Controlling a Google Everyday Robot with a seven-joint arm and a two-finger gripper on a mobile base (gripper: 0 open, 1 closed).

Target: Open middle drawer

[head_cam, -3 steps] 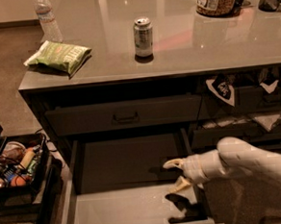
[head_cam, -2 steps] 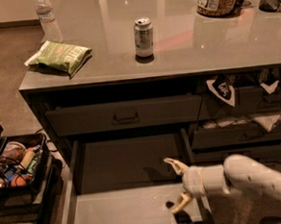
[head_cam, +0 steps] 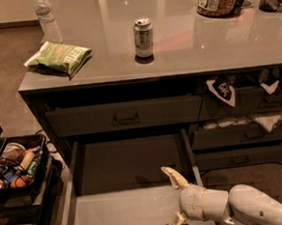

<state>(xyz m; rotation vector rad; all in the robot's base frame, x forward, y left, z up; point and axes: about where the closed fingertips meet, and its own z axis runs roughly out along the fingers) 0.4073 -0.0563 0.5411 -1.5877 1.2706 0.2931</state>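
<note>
Over the open middle drawer (head_cam: pixel 119 213), front cut off: gripper (head_cam: pixel 175 199), jaws spread

Smooth plastic gripper (head_cam: pixel 167 198) over matt middle drawer (head_cam: pixel 119 213)

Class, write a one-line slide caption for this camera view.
Wide dark grey middle drawer stands pulled out, pale floor showing; the robot's white pincer, fingers spread, hovers over its right end.
</note>
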